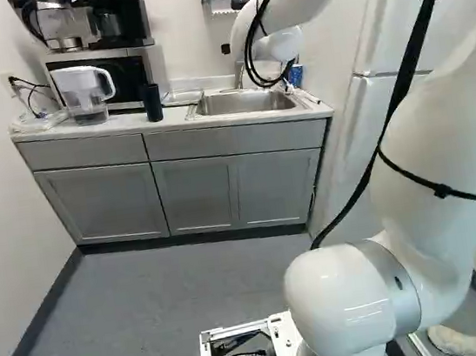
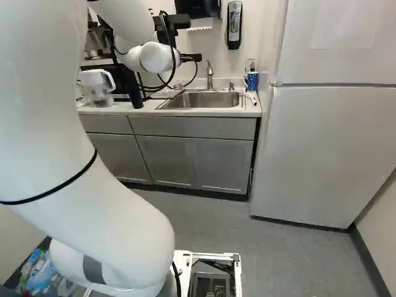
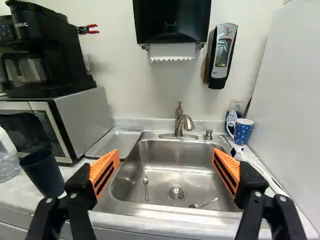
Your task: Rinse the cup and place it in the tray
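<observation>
Two cups show: we mark a dark cup (image 3: 43,174) upright on the counter (image 3: 150,224) beside the gripper (image 2: 192,57), outside its wide-spread fingers, which have hold of nothing, and a blue mug (image 3: 242,132) by the sink's far corner. We log the sink (image 3: 165,167) ahead with two spoons, metal tray (image 3: 115,142) alongside, then microwave (image 3: 82,120) and fridge (image 2: 328,148) flanking.

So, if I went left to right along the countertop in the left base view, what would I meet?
Water pitcher, dark cup, metal tray, sink, blue cup.
</observation>
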